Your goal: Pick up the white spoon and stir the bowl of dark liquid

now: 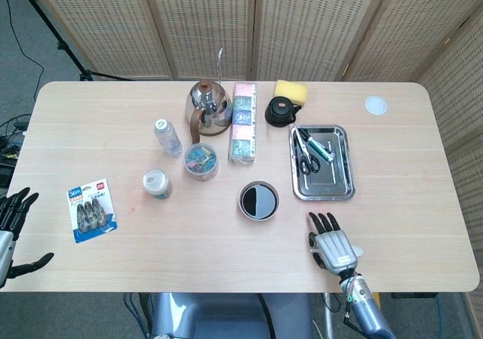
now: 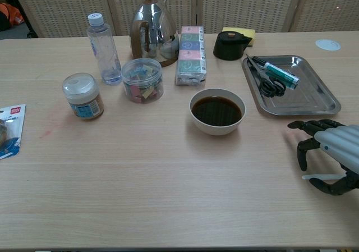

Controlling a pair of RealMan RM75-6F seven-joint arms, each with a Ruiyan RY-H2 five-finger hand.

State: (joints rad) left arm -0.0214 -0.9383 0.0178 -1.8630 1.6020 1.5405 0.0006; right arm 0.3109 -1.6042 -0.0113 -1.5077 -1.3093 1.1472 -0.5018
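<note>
The white bowl of dark liquid stands mid-table. The white spoon lies flat on the table at the near right; in the head view only its end pokes out beside the hand. My right hand hovers over it, fingers arched above the handle and thumb below, spread apart with nothing gripped. Most of the spoon is hidden under that hand. My left hand sits at the table's near left corner, fingers spread, holding nothing.
A metal tray with scissors and a marker lies just beyond the right hand. Kettle, tissue packs, bottle, two small jars and a black pot stand behind the bowl. A packet lies near left.
</note>
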